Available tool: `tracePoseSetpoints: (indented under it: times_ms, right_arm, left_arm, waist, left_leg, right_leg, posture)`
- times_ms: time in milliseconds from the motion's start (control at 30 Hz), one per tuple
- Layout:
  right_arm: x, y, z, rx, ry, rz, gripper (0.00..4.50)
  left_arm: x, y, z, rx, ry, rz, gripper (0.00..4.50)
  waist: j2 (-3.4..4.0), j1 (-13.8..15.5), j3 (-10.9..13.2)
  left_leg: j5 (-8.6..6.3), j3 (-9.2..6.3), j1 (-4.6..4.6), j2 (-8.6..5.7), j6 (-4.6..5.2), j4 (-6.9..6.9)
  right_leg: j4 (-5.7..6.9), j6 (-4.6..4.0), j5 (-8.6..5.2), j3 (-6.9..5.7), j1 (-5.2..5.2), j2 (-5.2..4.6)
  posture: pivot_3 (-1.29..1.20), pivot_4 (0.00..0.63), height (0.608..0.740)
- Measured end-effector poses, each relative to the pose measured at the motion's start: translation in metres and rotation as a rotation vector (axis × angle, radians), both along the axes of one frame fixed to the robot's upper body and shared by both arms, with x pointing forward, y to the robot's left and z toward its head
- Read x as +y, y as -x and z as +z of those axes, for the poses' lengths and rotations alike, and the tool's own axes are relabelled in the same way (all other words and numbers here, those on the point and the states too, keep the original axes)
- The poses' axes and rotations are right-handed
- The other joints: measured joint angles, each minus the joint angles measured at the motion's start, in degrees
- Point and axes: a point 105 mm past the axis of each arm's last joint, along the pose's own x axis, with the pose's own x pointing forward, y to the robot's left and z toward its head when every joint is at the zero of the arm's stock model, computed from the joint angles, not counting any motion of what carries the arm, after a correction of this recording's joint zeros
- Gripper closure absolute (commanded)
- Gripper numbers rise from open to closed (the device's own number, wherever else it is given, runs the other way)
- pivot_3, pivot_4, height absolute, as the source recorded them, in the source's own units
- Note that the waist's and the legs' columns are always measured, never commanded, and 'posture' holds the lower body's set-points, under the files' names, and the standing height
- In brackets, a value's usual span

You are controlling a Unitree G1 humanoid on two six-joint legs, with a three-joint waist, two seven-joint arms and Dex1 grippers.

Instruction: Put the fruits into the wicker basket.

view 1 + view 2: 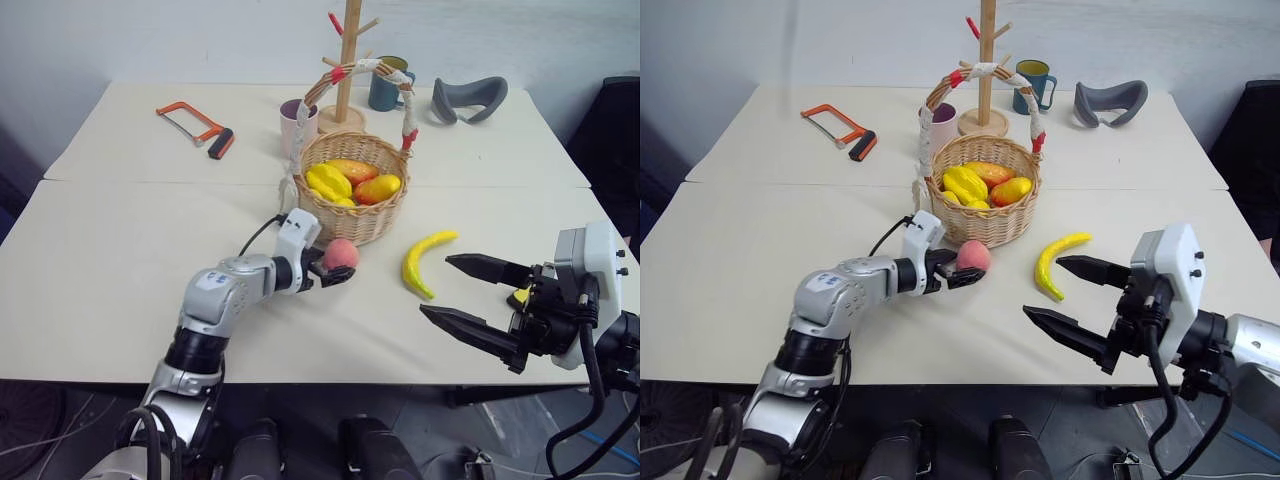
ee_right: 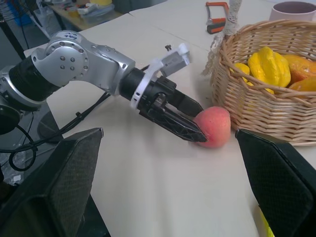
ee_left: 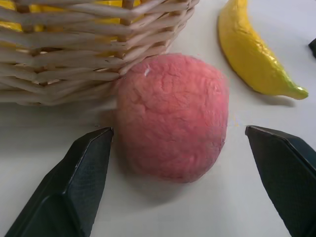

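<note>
Head views: on the white table (image 1: 120, 290), the round tan woven wicker basket (image 1: 352, 215) with its cloth-wrapped arched handle stands near the middle, yellow and orange fruit inside. The small round pink-red peach (image 1: 341, 254) lies on the table against the basket's near wall. The left hand (image 1: 335, 272) reaches it, fingers spread either side, not closed. The curved yellow banana (image 1: 423, 262) lies right of the basket, one end pointing right, away from the basket, the other toward the near edge. Bare table lies between banana and the right hand (image 1: 470, 292), whose fingers are wide apart over the near edge. Behind the basket stand a pink cup (image 1: 298, 123) and a wooden mug tree (image 1: 348, 70); an orange hacksaw (image 1: 196, 124) lies at the back left of the table.

Left wrist view: the peach sits between the spread fingers (image 3: 74, 182), touching the wicker.

Right wrist view: the left hand's fingertip is at the peach.
</note>
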Motion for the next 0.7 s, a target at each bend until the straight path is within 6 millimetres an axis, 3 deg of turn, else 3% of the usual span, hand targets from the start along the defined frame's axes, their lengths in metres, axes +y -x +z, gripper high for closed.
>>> tracePoseSetpoints:
  times_ms: [200,433,567,700]
  right_arm:
    - [-0.005,-0.006,0.001,-0.009,0.001,-0.036,0.00]
    - [-0.007,-0.009,0.001,-0.006,0.014,-0.046,0.00]
    - [-0.007,-0.011,-0.002,0.001,0.018,-0.043,0.00]
    - [-0.008,-0.019,0.002,-0.021,0.016,-0.054,0.00]
  left_arm:
    - [0.001,-0.003,-0.003,-0.029,-0.056,-0.025,1.96]
    - [0.033,0.010,0.010,-0.175,-0.102,-0.180,2.12]
    - [0.039,0.022,0.064,-0.283,0.101,-0.319,2.12]
    - [0.021,0.021,0.146,-0.447,0.245,-0.366,2.12]
  waist:
    - [0.00,0.0,0.0]
    - [0.00,-0.1,0.0]
    - [-0.01,0.3,0.0]
    - [-0.03,0.8,0.0]
  left_leg:
    - [0.01,0.01,-0.01,0.02,-0.03,-0.05]
    - [0.04,0.10,-0.08,0.08,-0.12,-0.12]
    - [0.03,0.05,-0.14,0.04,-0.07,-0.04]
    - [-0.02,0.04,-0.12,-0.06,0.09,0.01]
  right_leg:
    - [-0.02,-0.02,-0.01,0.00,-0.02,0.00]
    - [0.06,-0.09,-0.04,0.04,-0.22,0.00]
    - [0.06,-0.09,-0.04,-0.04,-0.19,-0.08]
    - [-0.03,-0.02,-0.01,-0.03,-0.08,-0.12]
  posture:
    - [0.00,0.150,0.740]
    - [0.00,0.150,0.740]
    - [0.00,0.150,0.740]
    - [0.00,0.150,0.740]
